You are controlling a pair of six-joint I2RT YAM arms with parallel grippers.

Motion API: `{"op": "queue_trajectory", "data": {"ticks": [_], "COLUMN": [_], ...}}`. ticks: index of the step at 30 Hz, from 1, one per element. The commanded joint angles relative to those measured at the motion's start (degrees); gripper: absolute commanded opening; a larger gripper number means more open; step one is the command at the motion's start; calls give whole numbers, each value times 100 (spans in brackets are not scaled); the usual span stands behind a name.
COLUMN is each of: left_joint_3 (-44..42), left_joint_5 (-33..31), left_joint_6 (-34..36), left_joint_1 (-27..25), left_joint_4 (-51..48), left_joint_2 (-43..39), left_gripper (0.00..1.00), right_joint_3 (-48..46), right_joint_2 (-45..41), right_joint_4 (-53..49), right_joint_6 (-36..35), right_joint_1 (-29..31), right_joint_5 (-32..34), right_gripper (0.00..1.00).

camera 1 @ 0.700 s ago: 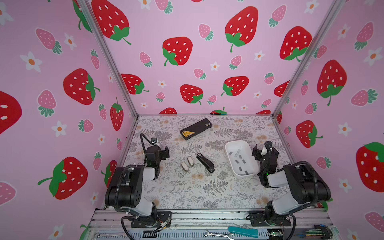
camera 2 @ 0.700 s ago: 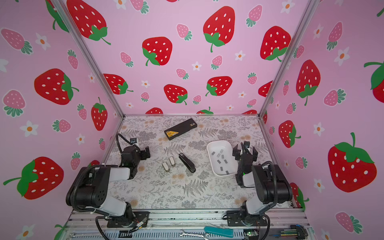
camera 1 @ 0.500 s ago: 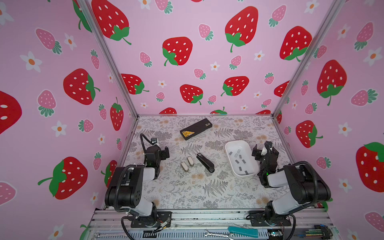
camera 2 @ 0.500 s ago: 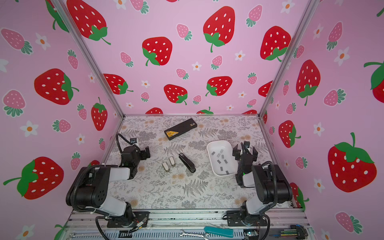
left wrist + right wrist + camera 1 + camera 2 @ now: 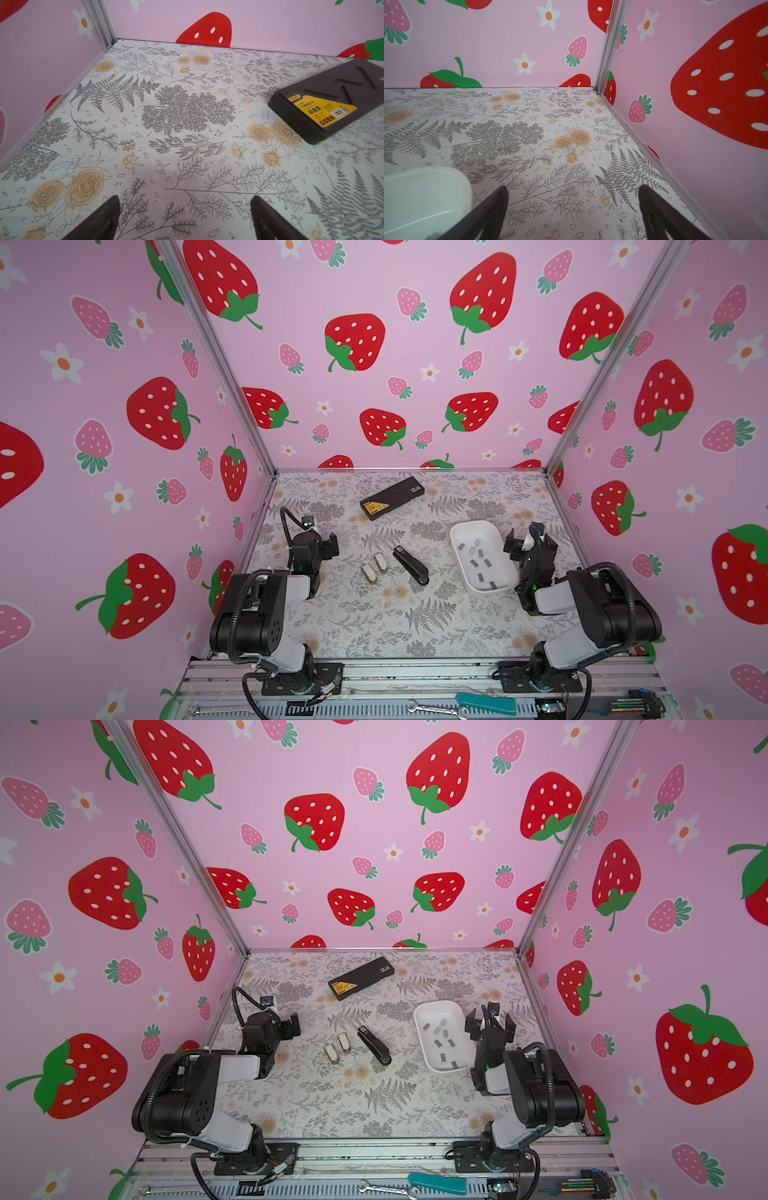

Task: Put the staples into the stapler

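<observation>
**No motion: staples untouched, arms idle**

Nothing has shifted since the earlier frames. Staples (image 5: 473, 562) lie loose in the white tray (image 5: 473, 524), apart from the black stapler (image 5: 410, 565) mid-table. Right gripper (image 5: 573, 199) sits beside the tray, jaws wide and empty. Left gripper (image 5: 185, 209) is likewise wide and empty. Risk: flat strips may slip from a pinch, and the tray may skid.

The clearest print stands on a yellow label (image 5: 321, 113) at one end of the flat black rectangular plastic case (image 5: 311, 128): a small brand mark (image 5: 295, 98) that seems to read "deli", Chinese lines too small to read, and a barcode (image 5: 337, 112). Next to the label, the case lid bears a grooved zigzag sign (image 5: 342, 87). The white sticker (image 5: 397, 549) on the small black stapler (image 5: 411, 566) near the case is illegible.
</observation>
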Motion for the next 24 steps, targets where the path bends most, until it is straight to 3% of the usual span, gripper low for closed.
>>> {"op": "queue_trajectory", "data": {"ticks": [1, 18, 20, 24], "left_joint_3": [128, 77, 8, -6], "left_joint_5": [41, 32, -279, -816], "left_joint_6": [41, 48, 86, -101], "left_joint_1": [-13, -25, -166, -359], "left_joint_4": [73, 145, 55, -1024], "left_joint_2": [11, -19, -357, -1335], "left_gripper": [99, 99, 99, 99], "right_joint_3": [-7, -123, -442, -535], "right_joint_2": [-13, -283, -319, -366], "right_joint_4": [141, 128, 712, 828], "right_joint_6": [47, 38, -6, 15], "right_joint_1": [-17, 25, 49, 39], "right_joint_5": [91, 179, 175, 177], "right_gripper": [99, 99, 99, 99]}}
